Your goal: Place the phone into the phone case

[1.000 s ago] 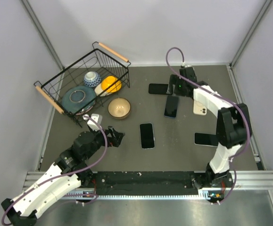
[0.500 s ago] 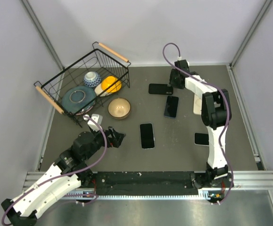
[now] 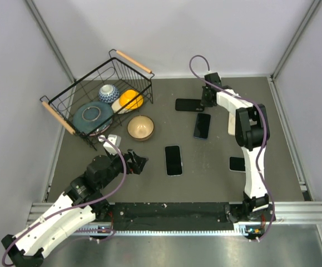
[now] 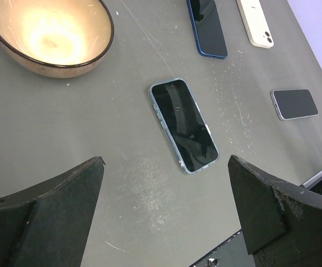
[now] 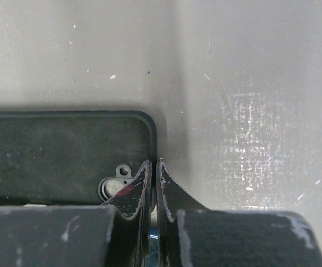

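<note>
The phone case (image 3: 189,104), black, lies flat at the far side of the table (image 3: 149,183), and the right gripper (image 5: 153,167) is clenched on the rim at its end. A blue phone (image 3: 202,125) lies just beside it. The left gripper (image 4: 165,162) hangs released to the left of a dark-screened phone (image 4: 183,125), near the bowl (image 4: 48,34)

A dark grey tabletop (image 3: 216,167), scuffed and flecked with white specks, fills the centre of the overhead frame, enclosed by a plain pale back wall (image 3: 177,33) at the top, a left wall (image 3: 10,83) and a right wall (image 3: 316,100). Slanting metal struts (image 3: 49,39) mark the two upper corners where the panels meet. A ribbed aluminium rail (image 3: 38,208) runs along the bottom edge. Soft, even light falls from above, leaving a dull sheen on the mat.
</note>
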Robot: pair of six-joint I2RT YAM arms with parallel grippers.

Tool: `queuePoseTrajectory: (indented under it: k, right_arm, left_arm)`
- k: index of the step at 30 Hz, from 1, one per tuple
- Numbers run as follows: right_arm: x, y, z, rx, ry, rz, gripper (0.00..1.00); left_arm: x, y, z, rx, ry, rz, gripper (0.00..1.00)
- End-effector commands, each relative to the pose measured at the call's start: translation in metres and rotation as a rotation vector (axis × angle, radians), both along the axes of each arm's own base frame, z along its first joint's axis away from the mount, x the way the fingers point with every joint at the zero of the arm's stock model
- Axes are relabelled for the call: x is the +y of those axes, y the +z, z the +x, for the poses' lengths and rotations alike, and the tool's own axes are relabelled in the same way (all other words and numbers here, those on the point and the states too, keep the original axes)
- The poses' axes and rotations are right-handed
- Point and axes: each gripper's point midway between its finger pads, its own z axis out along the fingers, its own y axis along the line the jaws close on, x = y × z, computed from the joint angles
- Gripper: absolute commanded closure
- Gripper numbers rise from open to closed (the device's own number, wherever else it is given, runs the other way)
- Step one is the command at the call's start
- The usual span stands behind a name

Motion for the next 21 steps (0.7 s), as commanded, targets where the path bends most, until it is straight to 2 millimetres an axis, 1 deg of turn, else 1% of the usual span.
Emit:
queuePoseTrajectory:
  k: [1,2,4,5,7,8,10,11,12,13,14,15,16,17,18,19,20,21]
  right_arm:
    - [-0.002,0.023,0.013,-0.052,0.072,-0.038,1.0]
    - [0.0,0.04,0.017,-0.09,0.084,-0.036,1.0]
    - [0.0,0.063,0.021,-0.138,0.107,-0.046,1.0]
    - [0.002,0.087,0.022,-0.181,0.116,-0.037,1.0]
    - [0.002,0.112,0.021,-0.226,0.138,-0.039,1.0]
    - [0.003,0.137,0.018,-0.268,0.15,-0.032,1.0]
    - [0.004,0.158,0.013,-0.306,0.188,-0.034,1.0]
    - [0.005,0.163,0.008,-0.311,0.212,-0.033,1.0]
    - [0.006,0.181,0.002,-0.344,0.237,-0.03,1.0]
    - [0.011,0.187,-0.004,-0.358,0.295,-0.028,1.0]
    - [0.011,0.179,-0.013,-0.339,0.323,-0.03,1.0]
    - [0.011,0.193,-0.023,-0.364,0.345,-0.03,1.0]
    - [0.01,0.179,-0.033,-0.335,0.382,-0.039,1.0]
    - [0.011,0.179,-0.041,-0.333,0.399,-0.039,1.0]
    - [0.008,0.191,-0.05,-0.367,0.451,-0.077,1.0]
    - [0.009,0.176,-0.065,-0.34,0.496,-0.077,1.0]
    - [0.01,0.176,-0.071,-0.359,0.536,-0.083,1.0]
    - [0.011,0.176,-0.079,-0.382,0.613,-0.117,1.0]
  left_arm:
    - [0.0,0.019,0.004,-0.031,0.015,-0.032,0.01]
    - [0.0,0.02,0.003,-0.034,0.013,-0.034,0.01]
    - [0.001,0.02,0.002,-0.032,0.011,-0.036,0.01]
    - [0.0,0.021,0.001,-0.036,0.008,-0.041,0.02]
    - [0.0,0.021,-0.001,-0.036,-0.003,-0.043,0.02]
    - [0.0,0.022,-0.002,-0.038,-0.004,-0.047,0.02]
    - [-0.001,0.022,-0.003,-0.035,-0.013,-0.053,0.02]
    - [-0.002,0.022,-0.005,-0.034,-0.019,-0.058,0.02]
    - [-0.003,0.022,-0.006,-0.032,-0.028,-0.062,0.03]
    - [-0.004,0.024,-0.007,-0.034,-0.036,-0.067,0.03]
    - [-0.005,0.025,-0.008,-0.035,-0.041,-0.072,0.05]
    - [-0.005,0.027,-0.009,-0.039,-0.048,-0.075,0.05]
    - [-0.006,0.027,-0.01,-0.038,-0.057,-0.078,0.05]
    - [-0.006,0.029,-0.011,-0.042,-0.058,-0.082,0.05]
    - [-0.005,0.029,-0.011,-0.042,-0.058,-0.082,0.05]
    - [-0.005,0.03,-0.012,-0.044,-0.061,-0.085,0.05]
    - [-0.005,0.03,-0.013,-0.044,-0.063,-0.085,0.05]
    - [-0.005,0.03,-0.014,-0.044,-0.065,-0.088,0.05]
